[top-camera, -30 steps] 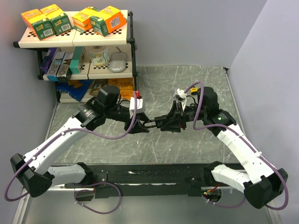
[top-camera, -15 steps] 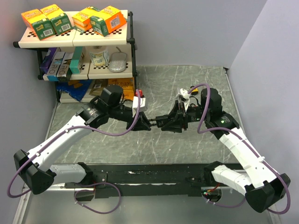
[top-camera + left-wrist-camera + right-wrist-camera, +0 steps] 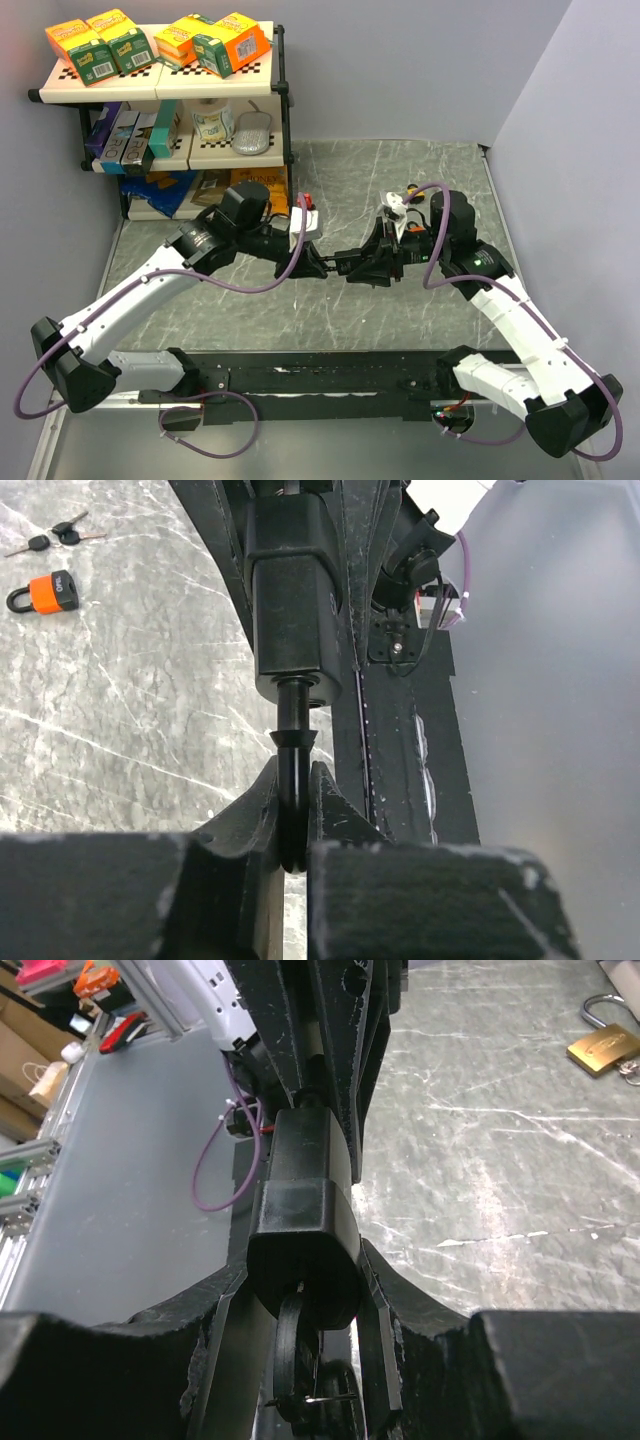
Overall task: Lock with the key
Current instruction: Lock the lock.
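A black padlock (image 3: 337, 263) hangs in the air between my two grippers, above the middle of the marble table. My left gripper (image 3: 318, 262) is shut on its thin black shackle (image 3: 293, 780), seen edge-on between the fingers in the left wrist view (image 3: 295, 772). The padlock body (image 3: 293, 590) sits beyond it. My right gripper (image 3: 352, 266) is shut on the sides of the body (image 3: 305, 1230). A black key head (image 3: 292, 1360) with a thin wire ring sticks out of the body's near face, between the right fingers (image 3: 375, 1290).
An orange padlock (image 3: 50, 592) and loose black keys (image 3: 55, 535) lie on the table. A brass padlock (image 3: 605, 1048) lies on the table too. A shelf (image 3: 160, 90) with boxes stands at the back left. A black rail (image 3: 320, 380) runs along the near edge.
Both grippers and the padlock have stayed about where they were. The left arm has stretched a little further. The left gripper has shut; the right grip is unchanged.
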You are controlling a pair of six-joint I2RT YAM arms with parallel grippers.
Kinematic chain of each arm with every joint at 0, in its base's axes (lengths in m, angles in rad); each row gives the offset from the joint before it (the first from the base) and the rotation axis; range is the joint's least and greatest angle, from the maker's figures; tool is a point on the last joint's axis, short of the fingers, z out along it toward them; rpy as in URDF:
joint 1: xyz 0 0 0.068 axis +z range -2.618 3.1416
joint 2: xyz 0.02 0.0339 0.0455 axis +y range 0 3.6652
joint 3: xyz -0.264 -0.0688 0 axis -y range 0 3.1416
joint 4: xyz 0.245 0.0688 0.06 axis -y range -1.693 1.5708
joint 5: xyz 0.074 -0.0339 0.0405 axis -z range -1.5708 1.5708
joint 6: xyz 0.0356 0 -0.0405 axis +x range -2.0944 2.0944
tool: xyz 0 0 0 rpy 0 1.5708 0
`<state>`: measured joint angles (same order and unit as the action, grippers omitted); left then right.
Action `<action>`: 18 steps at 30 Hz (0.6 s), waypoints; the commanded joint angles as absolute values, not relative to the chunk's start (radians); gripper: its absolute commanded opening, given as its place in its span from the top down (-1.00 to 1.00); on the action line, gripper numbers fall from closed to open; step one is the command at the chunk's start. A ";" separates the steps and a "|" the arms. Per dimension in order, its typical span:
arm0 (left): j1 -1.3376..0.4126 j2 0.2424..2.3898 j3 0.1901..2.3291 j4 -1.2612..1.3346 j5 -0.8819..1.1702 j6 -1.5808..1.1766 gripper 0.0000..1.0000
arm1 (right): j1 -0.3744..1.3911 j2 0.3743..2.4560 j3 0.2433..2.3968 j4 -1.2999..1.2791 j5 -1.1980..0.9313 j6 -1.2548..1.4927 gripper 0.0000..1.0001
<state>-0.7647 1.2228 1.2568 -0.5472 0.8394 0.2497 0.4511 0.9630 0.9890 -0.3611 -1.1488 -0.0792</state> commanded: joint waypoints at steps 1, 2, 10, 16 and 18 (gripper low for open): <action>-0.776 1.232 1.301 -0.557 0.841 0.275 0.98 | 0.449 0.923 1.002 -0.288 -1.201 -0.095 1.00; -0.776 1.232 1.301 -0.558 0.822 0.276 0.83 | 0.448 0.922 1.002 -0.290 -1.203 -0.095 1.00; -0.775 1.249 1.325 -0.592 0.825 0.284 0.98 | 0.451 0.910 0.994 -0.311 -1.207 -0.121 1.00; -0.785 1.250 1.362 -0.594 0.876 0.265 0.98 | 0.448 0.926 1.022 -0.432 -1.212 -0.241 -0.09; -0.785 1.253 1.379 -0.597 0.894 0.249 0.98 | 0.448 0.930 1.038 -0.498 -1.210 -0.319 -0.32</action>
